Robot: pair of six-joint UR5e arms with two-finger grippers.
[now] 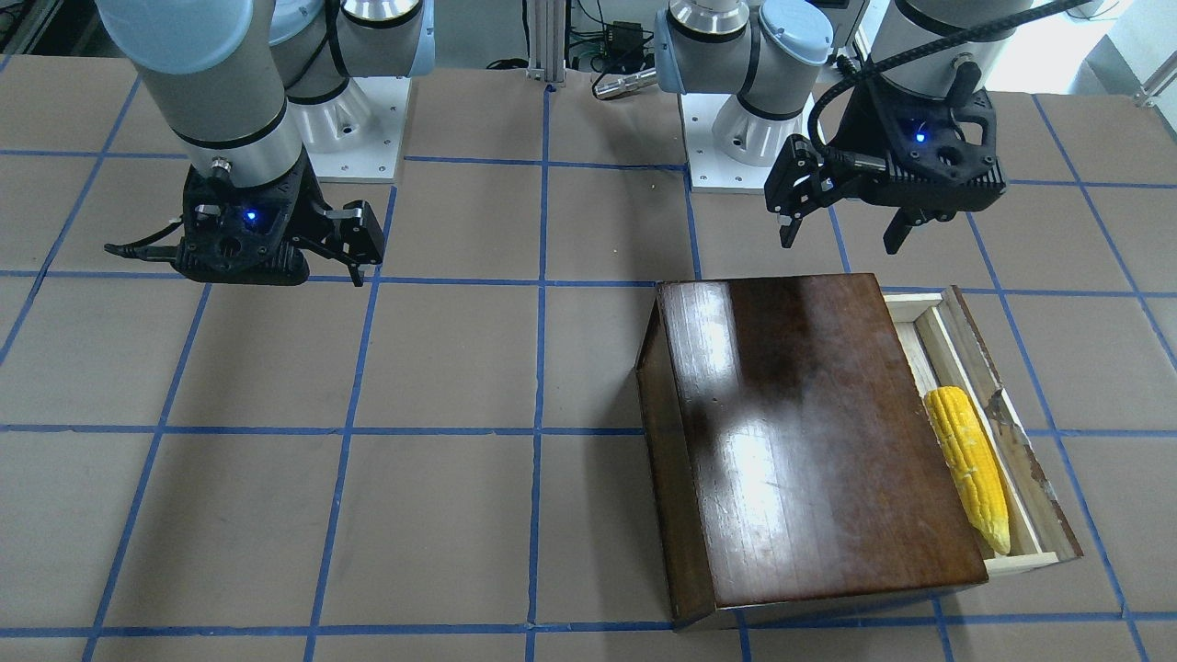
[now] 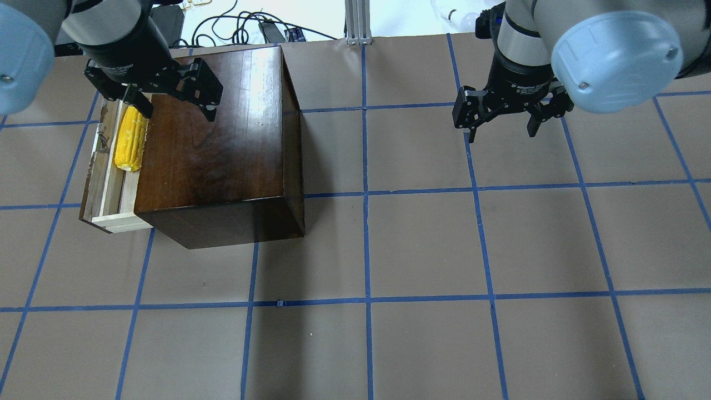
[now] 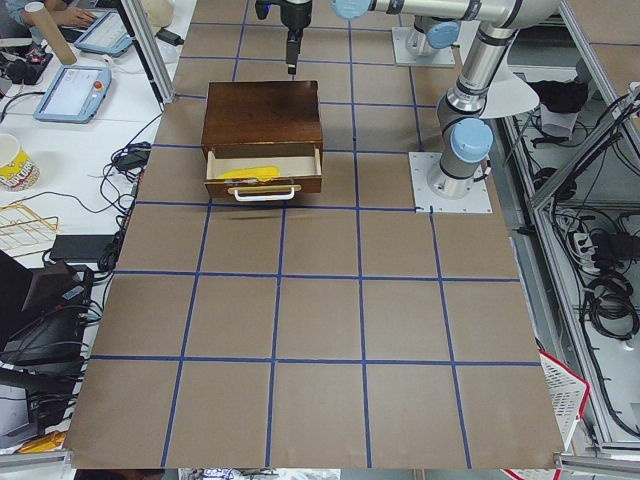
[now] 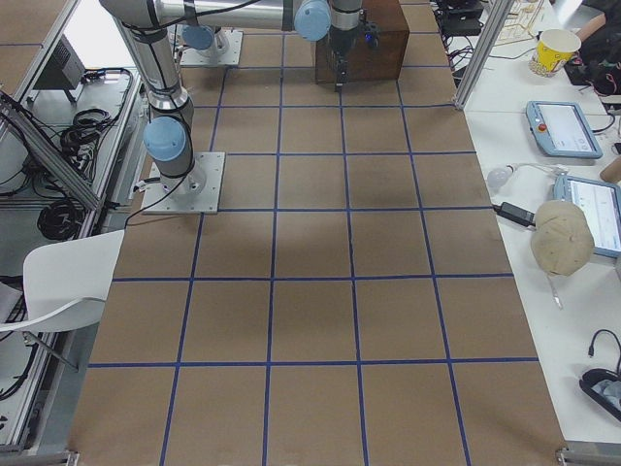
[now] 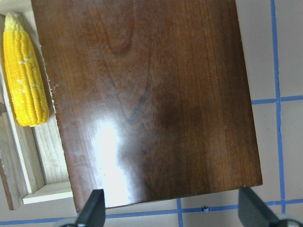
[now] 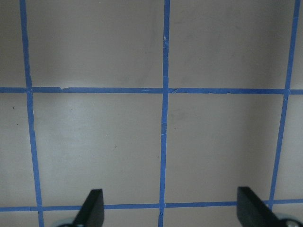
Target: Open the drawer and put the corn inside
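The dark-brown box (image 2: 216,155) stands on the table on my left side. Its drawer (image 2: 103,183) is pulled out, showing pale wood behind a dark scuffed front panel. The yellow corn (image 2: 130,141) lies lengthwise inside the drawer, and also shows in the left wrist view (image 5: 23,85) and the front view (image 1: 967,464). My left gripper (image 2: 178,114) is open and empty, held above the box top near the corn's end. My right gripper (image 2: 500,133) is open and empty, held above bare table far from the box.
Blue tape lines (image 2: 366,194) grid the brown table. The arm bases (image 1: 736,138) stand at the robot's edge. The drawer's white handle (image 3: 265,192) sticks out toward the table's left end. A bench with tablets (image 3: 75,90) stands along one side of the table.
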